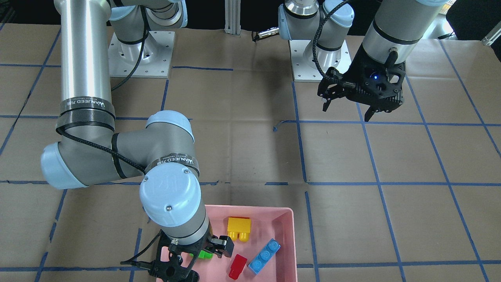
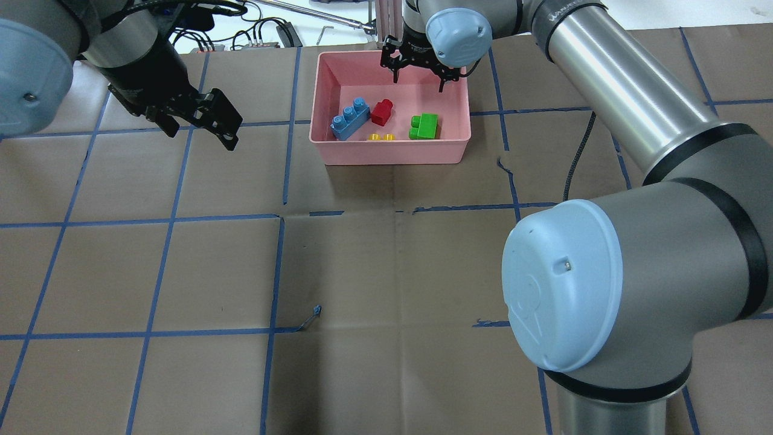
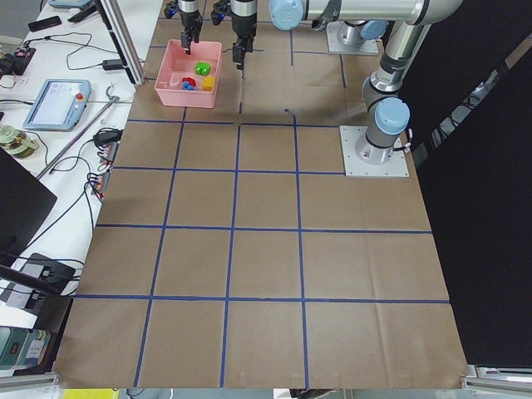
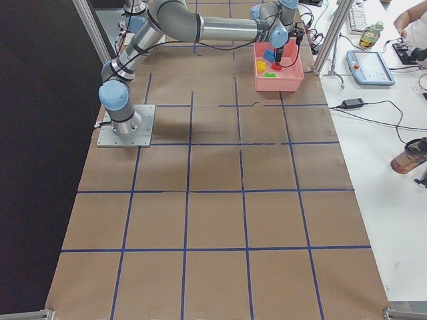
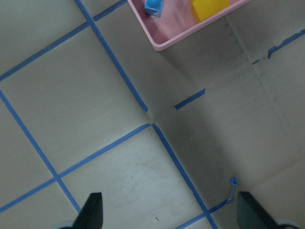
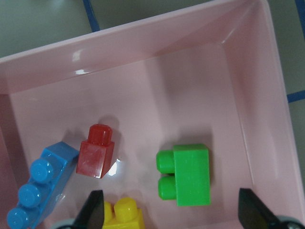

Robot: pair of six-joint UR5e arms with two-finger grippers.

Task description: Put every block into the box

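Blocks, all four of them, lay inside the pink box [image 2: 392, 158]. The box sat on the brown table [image 2: 386, 272] with the blue tape lines.

In the view from above, the blue block [image 2: 349, 119] was on the box's 9 o'clock side. The red block [image 2: 381, 112] was just beside it, near the middle. The green block [image 2: 424, 127] was on the 3 o'clock side, apart from the others. It lay on its side with its two bumps pointing to 9 o'clock. The yellow block [image 2: 381, 137] was down at 6 o'clock, by the near wall (that wall hid most of it, so only the bumps showed).

The right gripper [image 2: 419, 81] hung over the box at its 12 o'clock edge and pointed down. Its two fingers were spread wide apart with nothing between them. Its wrist camera looked straight into the box, and no finger touched a block.

The left gripper [image 1: 346, 113] was well away from the box, out at 9 o'clock in the view from above. It hung over bare table. Its fingers were spread apart too, and it held nothing. Its wrist camera saw only one corner of the box, with a bit of blue and yellow inside.
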